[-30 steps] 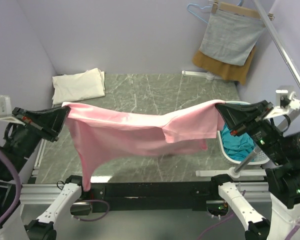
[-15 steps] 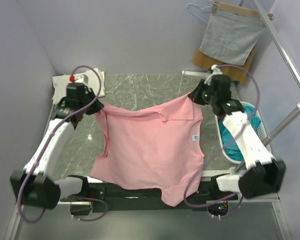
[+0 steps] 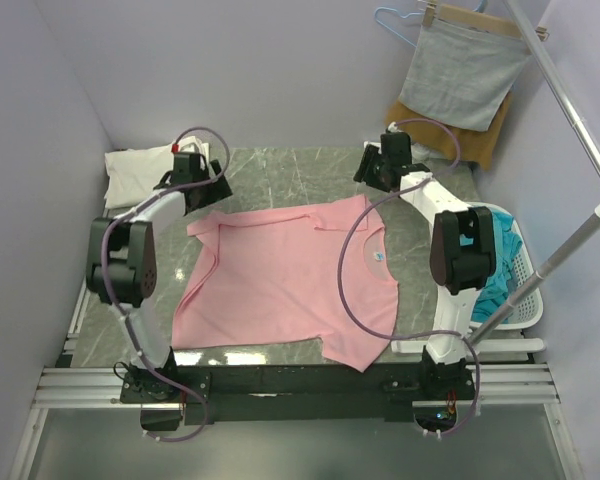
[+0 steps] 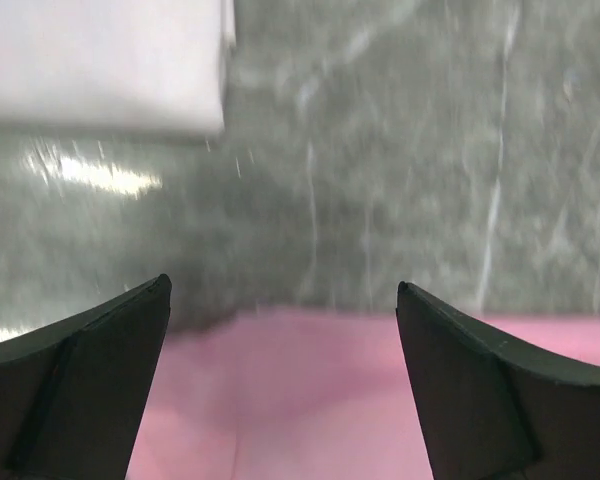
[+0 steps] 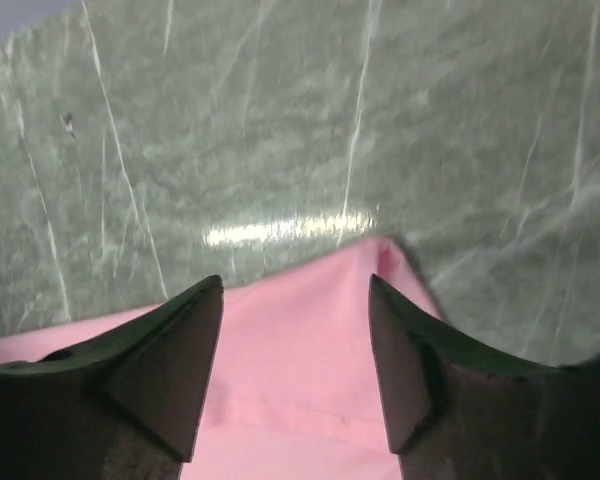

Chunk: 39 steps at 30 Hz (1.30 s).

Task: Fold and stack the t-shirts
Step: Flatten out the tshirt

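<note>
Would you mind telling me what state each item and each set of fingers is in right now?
Pink t-shirt: unfolded, spread flat on the table, not gripped.
Cream t-shirt: folded, at the back left corner.
Teal t-shirts: bunched in the basket.
Grey cloth: hanging up.
Left fingers: open, empty, over the pink shirt's far edge.
Right fingers: open, empty, over its far corner.

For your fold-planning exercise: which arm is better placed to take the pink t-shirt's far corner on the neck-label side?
Likely right. The right gripper hangs open over that far corner of the pink t-shirt, near the neck label; the left gripper, also open, sits over the opposite far corner.
</note>
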Each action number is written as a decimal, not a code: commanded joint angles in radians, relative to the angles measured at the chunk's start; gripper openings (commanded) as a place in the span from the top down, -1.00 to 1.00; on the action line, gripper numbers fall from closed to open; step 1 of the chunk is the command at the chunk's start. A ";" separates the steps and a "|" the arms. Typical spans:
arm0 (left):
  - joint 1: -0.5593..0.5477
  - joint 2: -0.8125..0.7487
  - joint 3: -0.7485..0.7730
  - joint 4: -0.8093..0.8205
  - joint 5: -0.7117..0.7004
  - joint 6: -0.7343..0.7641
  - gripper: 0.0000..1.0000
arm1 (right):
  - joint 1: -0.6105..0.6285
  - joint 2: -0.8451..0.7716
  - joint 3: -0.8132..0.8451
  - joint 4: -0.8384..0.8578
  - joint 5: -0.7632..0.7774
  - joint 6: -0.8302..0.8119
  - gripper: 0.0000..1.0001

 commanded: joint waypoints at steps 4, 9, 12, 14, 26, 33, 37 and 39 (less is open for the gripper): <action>0.018 -0.006 0.131 0.083 -0.195 0.143 -0.99 | -0.027 -0.096 -0.052 0.228 0.058 -0.015 -0.62; 0.016 -0.054 0.079 -0.090 -0.146 0.101 -0.99 | -0.025 -0.078 0.006 -0.014 -0.083 -0.019 -0.63; 0.018 -0.092 -0.043 -0.075 -0.091 0.044 -0.99 | -0.025 -0.128 -0.099 0.018 -0.125 0.009 -0.63; 0.019 -0.118 -0.103 -0.036 -0.056 0.007 -0.99 | -0.025 -0.156 -0.144 0.012 -0.117 0.017 -0.63; 0.077 -0.126 -0.301 0.089 0.011 -0.059 -0.99 | -0.024 -0.213 -0.247 -0.001 -0.145 -0.017 -0.59; 0.175 -0.127 -0.378 0.206 0.084 -0.091 -0.99 | -0.025 -0.188 -0.242 -0.008 -0.168 -0.029 -0.57; 0.214 -0.117 -0.407 0.289 0.158 -0.123 -0.99 | -0.025 -0.188 -0.241 -0.010 -0.163 -0.032 -0.57; 0.215 -0.112 -0.407 0.309 0.167 -0.134 -0.99 | -0.025 -0.184 -0.238 -0.016 -0.159 -0.037 -0.57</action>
